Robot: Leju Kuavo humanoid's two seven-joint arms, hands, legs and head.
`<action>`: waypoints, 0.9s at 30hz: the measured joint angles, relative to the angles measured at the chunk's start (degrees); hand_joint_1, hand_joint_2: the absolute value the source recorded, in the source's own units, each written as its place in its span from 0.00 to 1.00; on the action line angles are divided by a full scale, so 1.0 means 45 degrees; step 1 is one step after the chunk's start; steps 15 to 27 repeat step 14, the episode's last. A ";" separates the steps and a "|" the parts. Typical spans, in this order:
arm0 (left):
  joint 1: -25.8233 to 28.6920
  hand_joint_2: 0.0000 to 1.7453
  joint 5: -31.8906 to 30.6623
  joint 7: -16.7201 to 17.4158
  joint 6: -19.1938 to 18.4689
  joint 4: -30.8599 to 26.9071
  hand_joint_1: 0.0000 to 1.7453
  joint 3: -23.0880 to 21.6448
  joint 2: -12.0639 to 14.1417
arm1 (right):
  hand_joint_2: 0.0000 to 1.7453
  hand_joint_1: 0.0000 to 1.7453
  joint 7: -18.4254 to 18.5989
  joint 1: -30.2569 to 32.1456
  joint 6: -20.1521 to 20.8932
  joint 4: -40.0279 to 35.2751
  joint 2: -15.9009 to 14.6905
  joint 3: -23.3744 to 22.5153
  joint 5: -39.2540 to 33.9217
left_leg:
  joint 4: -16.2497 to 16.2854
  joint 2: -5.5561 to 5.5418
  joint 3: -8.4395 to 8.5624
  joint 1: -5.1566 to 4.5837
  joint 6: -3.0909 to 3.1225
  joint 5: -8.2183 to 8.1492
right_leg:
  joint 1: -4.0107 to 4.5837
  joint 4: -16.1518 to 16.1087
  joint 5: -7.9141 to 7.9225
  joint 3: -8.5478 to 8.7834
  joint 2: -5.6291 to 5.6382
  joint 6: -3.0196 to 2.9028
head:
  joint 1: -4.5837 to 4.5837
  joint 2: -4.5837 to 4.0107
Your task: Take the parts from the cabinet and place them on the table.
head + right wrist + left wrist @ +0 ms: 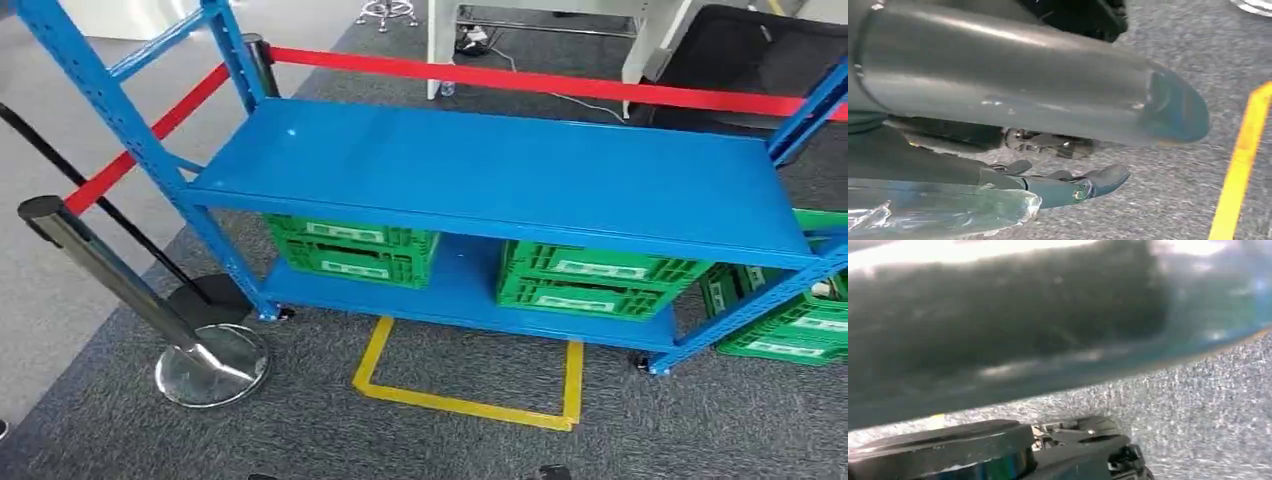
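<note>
The blue cabinet rack (500, 170) stands ahead in the head view, its top shelf bare. On its lower shelf (460, 285) sit two stacks of two green crates, one at the left (352, 250) and one at the right (590, 280); their contents are hidden. My right hand (1058, 185) hangs over the grey carpet, its fingers stretched out with nothing in them, under the thick grey thumb (1023, 85). My left hand (998, 325) is a blurred grey mass close to the camera, above the carpet; how its fingers lie is unclear.
More stacked green crates stand on the floor to the right of the rack. A yellow tape outline (470, 405) marks the carpet before the rack. A chrome stanchion (110, 280) with a round base (212, 365) stands at the left, and a red belt (520, 78) runs behind.
</note>
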 joint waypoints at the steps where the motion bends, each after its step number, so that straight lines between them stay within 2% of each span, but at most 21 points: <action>1: 0.0002 0.00 -0.0019 0.0000 -0.0010 -0.0019 0.00 0.0039 0.0000 | 0.00 0.00 -0.0005 0.0003 0.0000 0.0000 -0.0004 -0.0010 -0.0020 | -0.0022 0.0159 0.0011 0.0002 -0.0025 0.0009 | 0.0010 -0.0032 0.0037 -0.0022 0.0156 -0.0040 | -0.0024 -0.0005; 2: -0.0008 0.00 -0.0029 0.0000 -0.0015 -0.0024 0.00 0.0054 0.0000 | 0.00 0.00 0.0000 0.0025 0.0000 -0.0005 -0.0004 -0.0024 -0.0024 | -0.0046 0.0314 0.0035 0.0007 -0.0058 0.0027 | 0.0026 -0.0036 0.0069 -0.0004 0.0308 -0.0089 | -0.0029 -0.0005; 3: -0.0017 0.00 -0.0049 0.0000 -0.0015 -0.0034 0.00 0.0059 0.0000 | 0.00 0.00 0.0005 0.0052 0.0000 -0.0005 -0.0004 -0.0049 -0.0029 | -0.0036 0.0431 0.0078 0.0000 -0.0110 -0.0023 | -0.0048 -0.0147 0.0128 0.0034 0.0454 -0.0172 | -0.0014 -0.0005; 4: -0.0017 0.00 -0.0087 0.0000 -0.0015 -0.0063 0.00 0.0059 0.0019 | 0.00 0.00 0.0005 0.0084 0.0000 -0.0005 0.0000 -0.0082 -0.0039 | 0.0072 0.0058 0.0072 0.0061 -0.0228 -0.0201 | -0.0125 -0.0222 0.0198 0.0091 0.0563 -0.0203 | -0.0023 -0.0005; 5: -0.0014 0.00 -0.0102 0.0000 -0.0015 -0.0073 0.00 0.0063 0.0019 | 0.00 0.00 0.0010 0.0068 0.0000 -0.0015 0.0000 -0.0107 -0.0044 | 0.0603 -0.0392 -0.0156 0.0104 -0.0316 -0.0619 | -0.0168 -0.0242 0.0233 0.0099 0.0698 -0.0259 | -0.0092 -0.0005; 6: -0.0008 0.00 -0.0112 0.0000 -0.0024 -0.0083 0.00 0.0083 0.0019 | 0.00 0.00 0.0010 0.0033 0.0004 -0.0024 0.0000 -0.0117 -0.0049 | 0.1454 -0.0583 -0.0537 0.0146 -0.0382 -0.1090 | -0.0191 -0.0241 0.0239 0.0079 0.0836 -0.0270 | -0.0097 -0.0005; 8: -0.0002 0.00 -0.0175 0.0000 -0.0053 -0.0092 0.00 0.0214 0.0019 | 0.00 0.00 0.0010 0.0026 0.0010 -0.0024 0.0000 -0.0146 -0.0054 | 0.3340 -0.0678 -0.1457 0.0229 -0.0483 -0.1820 | -0.0201 -0.0241 0.0232 0.0077 0.1151 -0.0277 | -0.0112 -0.0005; 9: 0.0000 0.00 -0.0219 0.0000 -0.0058 -0.0097 0.00 0.0267 0.0019 | 0.00 0.00 0.0010 0.0033 0.0010 -0.0024 0.0000 -0.0189 -0.0058 | 0.3713 -0.0678 -0.1684 0.0269 -0.0507 -0.1791 | -0.0204 -0.0240 0.0230 0.0090 0.1316 -0.0276 | -0.0122 -0.0005; 10: 0.0000 0.00 -0.0228 0.0000 -0.0063 -0.0107 0.00 0.0287 0.0019 | 0.00 0.00 0.0014 0.0046 0.0005 -0.0024 0.0000 -0.0228 -0.0068 | 0.3459 -0.0679 -0.1612 0.0302 -0.0526 -0.1418 | -0.0216 -0.0240 0.0225 0.0111 0.1482 -0.0268 | -0.0112 -0.0005; 12: -0.0008 0.00 -0.0238 0.0000 -0.0092 -0.0145 0.00 0.0301 0.0019 | 0.00 0.00 0.0019 0.0043 0.0010 -0.0024 0.0000 -0.0257 -0.0082 | 0.1736 -0.0798 -0.0825 0.0382 -0.0550 -0.0240 | -0.0265 -0.0238 0.0198 0.0188 0.1858 -0.0218 | -0.0116 0.0000; 13: -0.0005 0.00 -0.0248 -0.0005 -0.0102 -0.0165 0.00 0.0311 0.0019 | 0.00 0.00 0.0019 0.0035 0.0015 -0.0029 0.0000 -0.0272 -0.0093 | 0.0526 -0.1249 -0.0244 0.0460 -0.0573 0.0326 | -0.0294 -0.0238 0.0165 0.0221 0.2043 -0.0142 | -0.0121 -0.0005; 14: -0.0003 0.00 -0.0253 0.0000 -0.0107 -0.0165 0.00 0.0340 0.0000 | 0.00 0.00 0.0024 0.0002 0.0019 -0.0029 -0.0004 -0.0296 -0.0102 | 0.0143 -0.1966 -0.0065 0.0516 -0.0553 0.0118 | -0.0248 -0.0213 0.0154 0.0202 0.2135 -0.0035 | -0.0151 -0.0005; 27: -0.0003 0.00 -0.0253 0.0000 -0.0107 -0.0165 0.00 0.0340 0.0000 | 0.00 0.00 0.0024 0.0002 0.0019 -0.0029 -0.0004 -0.0296 -0.0102 | 0.0143 -0.1966 -0.0065 0.0516 -0.0553 0.0118 | -0.0248 -0.0213 0.0154 0.0202 0.2135 -0.0035 | -0.0151 -0.0005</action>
